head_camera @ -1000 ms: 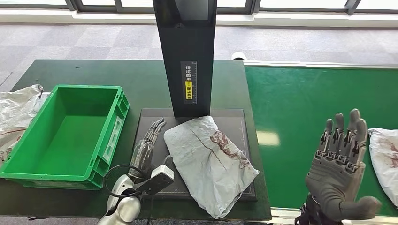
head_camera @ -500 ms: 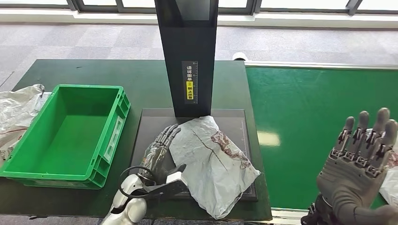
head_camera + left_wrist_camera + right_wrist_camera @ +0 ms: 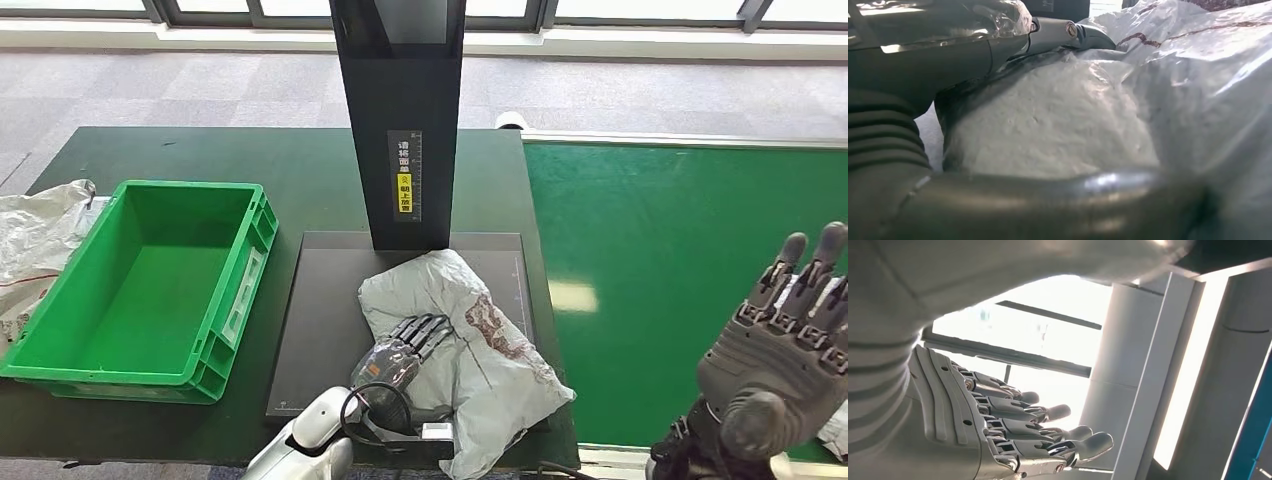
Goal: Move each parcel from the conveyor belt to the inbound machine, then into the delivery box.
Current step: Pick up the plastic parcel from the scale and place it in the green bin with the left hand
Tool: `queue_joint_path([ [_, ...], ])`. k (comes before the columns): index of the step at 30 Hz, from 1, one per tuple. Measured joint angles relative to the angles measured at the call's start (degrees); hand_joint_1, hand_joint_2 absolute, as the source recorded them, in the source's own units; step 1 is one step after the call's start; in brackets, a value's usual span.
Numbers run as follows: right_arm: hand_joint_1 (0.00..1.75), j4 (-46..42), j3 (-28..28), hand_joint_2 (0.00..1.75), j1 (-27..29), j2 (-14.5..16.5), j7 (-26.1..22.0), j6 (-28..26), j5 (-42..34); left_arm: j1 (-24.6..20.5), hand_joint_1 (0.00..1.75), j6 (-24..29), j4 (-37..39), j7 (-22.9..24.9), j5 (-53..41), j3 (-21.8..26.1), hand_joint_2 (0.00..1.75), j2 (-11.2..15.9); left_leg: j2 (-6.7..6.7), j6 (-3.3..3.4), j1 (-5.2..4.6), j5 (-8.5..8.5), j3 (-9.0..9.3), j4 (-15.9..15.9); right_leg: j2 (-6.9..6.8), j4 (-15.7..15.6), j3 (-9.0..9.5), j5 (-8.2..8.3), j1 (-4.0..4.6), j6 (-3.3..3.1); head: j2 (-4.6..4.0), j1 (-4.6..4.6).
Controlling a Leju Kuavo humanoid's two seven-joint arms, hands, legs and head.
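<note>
**Parcel on the scanner, crate waiting**

Lying on the black inbound-machine platform (image 3: 320,330), a crumpled grey plastic mailer parcel (image 3: 470,340) is under the open left hand (image 3: 405,345). At nine o'clock, the green plastic delivery crate (image 3: 235,290) holds nothing. The right hand (image 3: 780,350) hovers, fingers spread.

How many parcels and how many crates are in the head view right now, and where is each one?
Parcels: 3. One on the scanner plate under the left hand, parcel at; one at the belt's right edge behind the right hand; one left of the crate.
Green crates: 1, nothing inside.
Total: 4.
</note>
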Motion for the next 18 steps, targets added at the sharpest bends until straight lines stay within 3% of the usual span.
queue_joint_path([
  [7,0.0,0.01,0.49,1.75,-0.38,-0.17,0.0,0.0,0.01,-1.03,0.0,0.12,2.13,-0.01,0.25,-0.91,0.0,-0.47,-0.02,0.02,-0.01,0.01,0.02,0.0,-0.04,-0.01,0.06,0.0,-0.01,0.01,0.0,0.0],
  [11,0.0,0.01,0.66,1.75,-0.52,-0.17,0.0,0.04,0.01,-1.25,0.0,0.17,2.58,-0.03,0.42,-1.18,1.75,-0.54,-0.02,0.05,-0.01,0.02,0.05,0.0,-0.05,-0.01,0.1,0.0,-0.01,0.01,0.0,0.0],
  [14,0.0,0.04,0.84,1.75,-0.9,-0.17,0.01,0.38,0.03,-1.33,0.0,0.03,2.78,0.1,0.82,-1.33,1.75,-0.64,-0.02,0.06,-0.01,0.03,0.06,0.0,-0.06,-0.01,0.12,0.0,-0.01,0.01,0.01,0.0],
  [18,0.0,0.42,0.96,1.75,-2.18,-0.17,0.02,1.16,-0.06,-1.51,1.75,-0.35,3.04,0.31,0.76,-1.61,1.75,-0.79,-0.03,0.08,-0.01,0.04,0.09,0.0,-0.1,-0.01,0.17,0.0,-0.01,0.01,-0.01,0.0],
])
